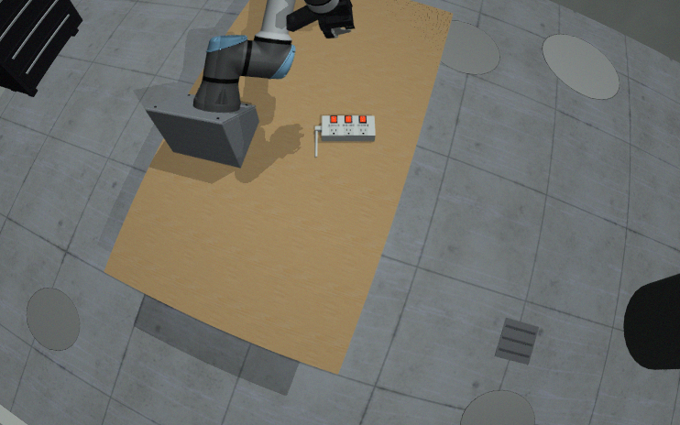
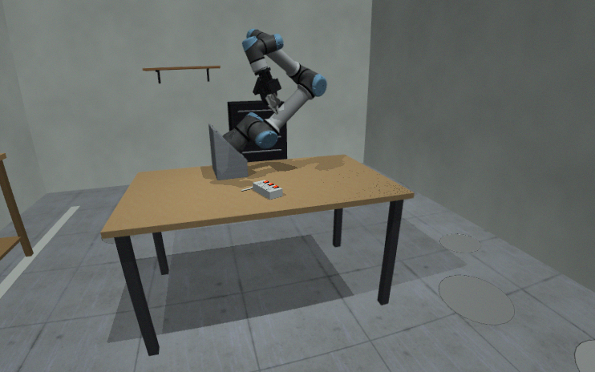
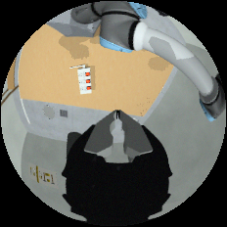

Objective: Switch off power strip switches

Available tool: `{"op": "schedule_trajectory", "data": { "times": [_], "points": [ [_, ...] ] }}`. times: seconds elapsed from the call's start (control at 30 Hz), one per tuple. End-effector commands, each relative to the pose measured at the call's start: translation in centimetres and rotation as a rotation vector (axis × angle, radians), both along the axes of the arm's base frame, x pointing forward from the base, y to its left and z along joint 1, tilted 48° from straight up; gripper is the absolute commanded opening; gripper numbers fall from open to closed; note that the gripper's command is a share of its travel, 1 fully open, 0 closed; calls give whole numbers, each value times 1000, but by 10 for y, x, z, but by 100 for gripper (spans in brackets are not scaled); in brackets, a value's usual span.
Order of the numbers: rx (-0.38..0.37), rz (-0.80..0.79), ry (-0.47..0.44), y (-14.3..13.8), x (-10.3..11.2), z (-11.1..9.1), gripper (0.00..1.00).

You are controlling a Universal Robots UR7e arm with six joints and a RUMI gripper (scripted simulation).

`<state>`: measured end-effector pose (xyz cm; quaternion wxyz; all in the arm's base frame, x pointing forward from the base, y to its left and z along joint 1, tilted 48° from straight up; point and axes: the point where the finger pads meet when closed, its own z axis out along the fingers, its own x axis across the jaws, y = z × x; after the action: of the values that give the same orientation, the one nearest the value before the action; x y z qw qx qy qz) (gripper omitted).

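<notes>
Red switches (image 1: pixel 347 119) glow in the top view; only the wrist view shows the gripper (image 3: pixel 117 115) closed, empty.

Open air above power strip (image 1: pixel 347 128)

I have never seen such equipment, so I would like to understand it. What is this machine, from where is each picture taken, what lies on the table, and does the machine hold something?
The machine is one jointed robot arm on a grey wedge-shaped base that stands on a wooden table. One picture looks down from above, one looks from across the room, and the round one comes from a camera on the arm's wrist. On the table lies a white power strip, face up, with three red switches that all glow. At the arm's end is the gripper, a two-fingered clamp. It is raised high above the table, far from the strip, shut and holding nothing.
</notes>
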<state>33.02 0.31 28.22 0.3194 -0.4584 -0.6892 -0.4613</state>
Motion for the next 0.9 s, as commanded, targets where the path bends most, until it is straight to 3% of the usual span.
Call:
{"op": "schedule_trajectory", "data": {
  "times": [0.0,0.3,0.57,0.87],
  "points": [
    [0,0,0,0,0,0,0],
    [-14,27,-37,8,4,-11,0],
    [-90,181,-253,51,25,-68,0],
    [-128,301,-420,88,36,-106,0]
  ]
}}
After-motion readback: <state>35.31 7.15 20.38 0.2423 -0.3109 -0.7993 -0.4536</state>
